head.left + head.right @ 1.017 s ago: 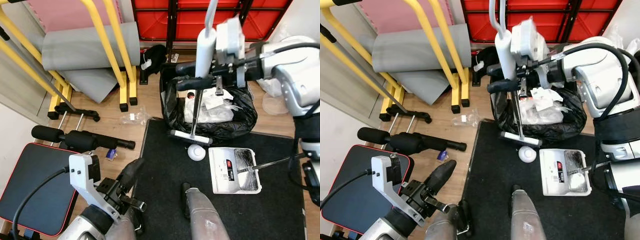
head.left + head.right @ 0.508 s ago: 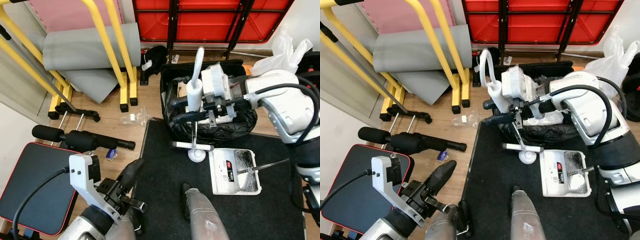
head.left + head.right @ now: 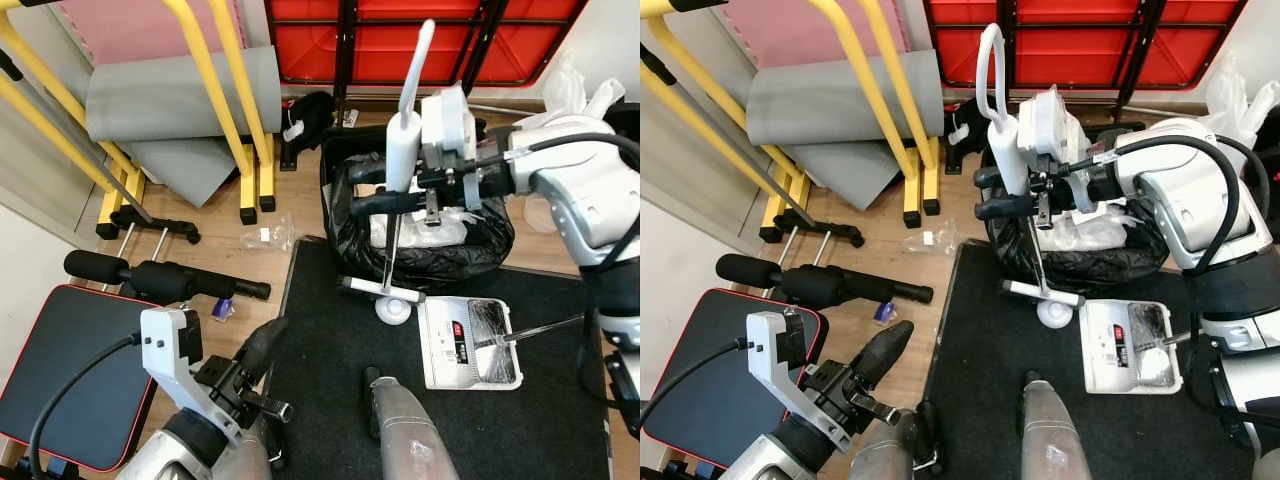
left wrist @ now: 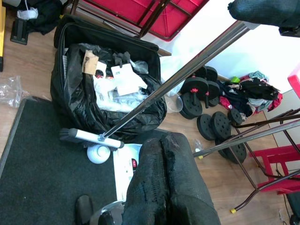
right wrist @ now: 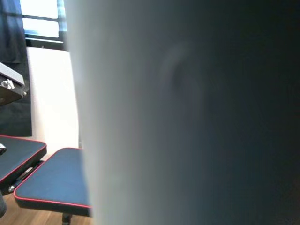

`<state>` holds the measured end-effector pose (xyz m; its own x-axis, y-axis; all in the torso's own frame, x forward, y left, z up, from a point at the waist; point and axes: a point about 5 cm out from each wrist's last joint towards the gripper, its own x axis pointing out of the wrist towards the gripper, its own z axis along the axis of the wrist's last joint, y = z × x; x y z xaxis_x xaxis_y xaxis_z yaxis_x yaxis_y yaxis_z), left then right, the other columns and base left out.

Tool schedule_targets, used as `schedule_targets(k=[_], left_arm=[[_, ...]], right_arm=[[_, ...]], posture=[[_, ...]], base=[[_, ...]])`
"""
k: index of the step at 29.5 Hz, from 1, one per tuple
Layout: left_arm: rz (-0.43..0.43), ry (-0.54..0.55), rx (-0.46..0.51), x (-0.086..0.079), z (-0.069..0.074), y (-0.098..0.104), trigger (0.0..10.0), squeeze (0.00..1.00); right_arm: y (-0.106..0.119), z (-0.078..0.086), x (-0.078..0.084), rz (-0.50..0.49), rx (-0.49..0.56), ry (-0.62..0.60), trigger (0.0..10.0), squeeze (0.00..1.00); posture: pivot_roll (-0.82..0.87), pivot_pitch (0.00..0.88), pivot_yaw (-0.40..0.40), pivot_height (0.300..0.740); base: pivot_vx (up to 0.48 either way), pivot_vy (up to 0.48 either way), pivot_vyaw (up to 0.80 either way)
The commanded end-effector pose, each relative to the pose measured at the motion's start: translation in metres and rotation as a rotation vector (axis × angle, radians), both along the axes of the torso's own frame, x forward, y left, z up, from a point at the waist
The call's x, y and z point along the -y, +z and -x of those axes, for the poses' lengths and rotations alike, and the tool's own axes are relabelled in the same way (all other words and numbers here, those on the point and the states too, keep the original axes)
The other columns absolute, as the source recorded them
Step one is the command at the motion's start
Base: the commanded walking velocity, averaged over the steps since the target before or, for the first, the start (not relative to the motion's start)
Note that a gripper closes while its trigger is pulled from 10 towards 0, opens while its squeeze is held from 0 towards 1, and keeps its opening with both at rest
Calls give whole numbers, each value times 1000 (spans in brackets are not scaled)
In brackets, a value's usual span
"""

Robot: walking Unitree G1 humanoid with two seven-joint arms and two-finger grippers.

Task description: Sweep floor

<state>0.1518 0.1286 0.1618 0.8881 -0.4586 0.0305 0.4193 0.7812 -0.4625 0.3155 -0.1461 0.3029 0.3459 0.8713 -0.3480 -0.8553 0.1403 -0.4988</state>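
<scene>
The right claw (image 3: pixel 372 188) is pinched around the white grip of the broom (image 3: pixel 401 150), the two black fingers closing on it from either side just above the thin metal shaft. The broom hangs nearly upright, its narrow head (image 3: pixel 1040 291) low over the black mat (image 3: pixel 330 350), just in front of the bin bag. A small white ball (image 3: pixel 392 309) lies at the head, touching or almost so, and the white dustpan (image 3: pixel 468 340) sits just beside it on the mat, its own thin handle running off to the robot's right.

The broom looks light but long and top-heavy in this hold — the shaft is slender and stiff, the plastic grip smooth, so it may twist or swing if held too loosely. The thick white grip, where the claw already has it, seems the best place to take hold. The ball will likely roll at the slightest push, so a short, gentle stroke toward the dustpan seems called for.

The left claw (image 4: pixel 165 178) hangs low and idle, its fingers pressed together. Close behind the sweeping spot stands the black bin bag (image 3: pixel 470 245) stuffed with paper and plastic — a wide stroke could catch it. A crumpled clear wrapper (image 3: pixel 265 236) lies on the wooden floor near the mat's edge, with yellow frames (image 3: pixel 215 90), a grey mat roll (image 3: pixel 170 95) and a padded black bench (image 3: pixel 70 370) crowding the robot's left.
</scene>
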Motion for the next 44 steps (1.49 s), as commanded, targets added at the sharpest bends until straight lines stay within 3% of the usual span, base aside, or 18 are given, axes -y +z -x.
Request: schedule_targets(k=[1, 19, 24, 26, 29, 41, 44], left_arm=[[-6, -3, -20, -1, 2, -4, 10000, 0], [-5, -3, -20, -1, 2, -4, 10000, 0], [-5, -4, -19, -1, 2, -4, 10000, 0], [-5, -4, -20, -1, 2, -5, 10000, 0], [-6, -4, -20, -1, 3, -5, 10000, 0], [-5, -6, -24, -2, 5, -4, 10000, 0], [-4, -7, -27, -2, 7, -3, 10000, 0]], right_arm=[[-1, 7, -3, 0, -20, 47, 10000, 0], [-9, 17, 9, 44, -165, 77, 10000, 0], [-4, 12, 8, 28, -87, 57, 10000, 0], [1, 8, 1, -12, -3, 55, 10000, 0], [6, 4, -3, -38, 42, 38, 10000, 0], [19, -3, -2, -59, 125, -11, 10000, 0], [13, -6, 1, -1, 155, -25, 10000, 0]], posture=[[-129, 275, -10, 740], [-128, 277, -9, 740], [-128, 277, -9, 740], [-127, 273, -6, 740], [-122, 275, -5, 740], [-123, 281, -3, 740], [-118, 292, -1, 740]], base=[[0, 0, 0], [0, 0, 0], [0, 0, 0], [0, 0, 0], [0, 0, 0], [0, 0, 0], [0, 0, 0]])
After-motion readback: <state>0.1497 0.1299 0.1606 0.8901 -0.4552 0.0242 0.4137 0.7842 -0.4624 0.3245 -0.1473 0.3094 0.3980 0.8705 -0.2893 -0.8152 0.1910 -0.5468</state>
